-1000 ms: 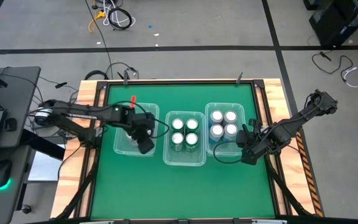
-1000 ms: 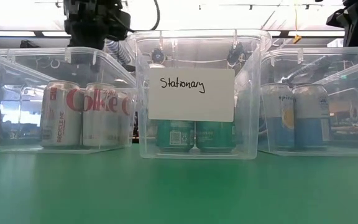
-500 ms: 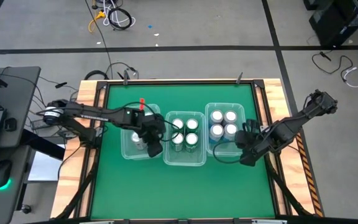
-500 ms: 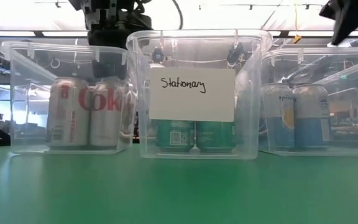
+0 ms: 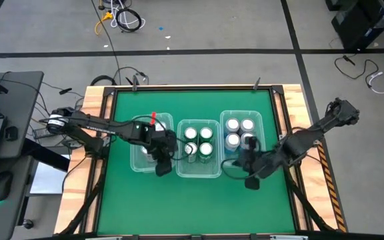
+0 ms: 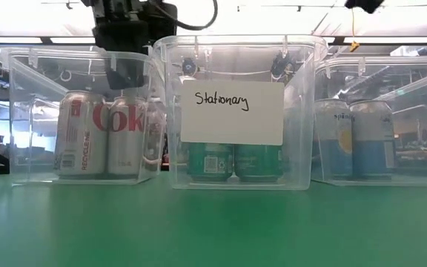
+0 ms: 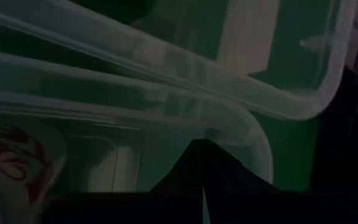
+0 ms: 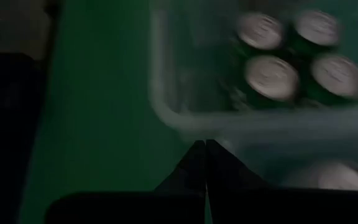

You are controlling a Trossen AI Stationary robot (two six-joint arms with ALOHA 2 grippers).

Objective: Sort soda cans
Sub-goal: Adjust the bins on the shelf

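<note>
Soda cans all sit in three clear bins mid-bench: white Coke ones at 9 o'clock, green in the centre, blue at 3 o'clock. Left pincer has its fingers together, holding nothing, at the left bin's near corner right beside the centre bin; right pincer is likewise closed and empty, at the near edge of the right bin. Risk as I judge it: either closed tip catching a bin rim and shoving or tipping the bin, scattering sorted cans.
</note>
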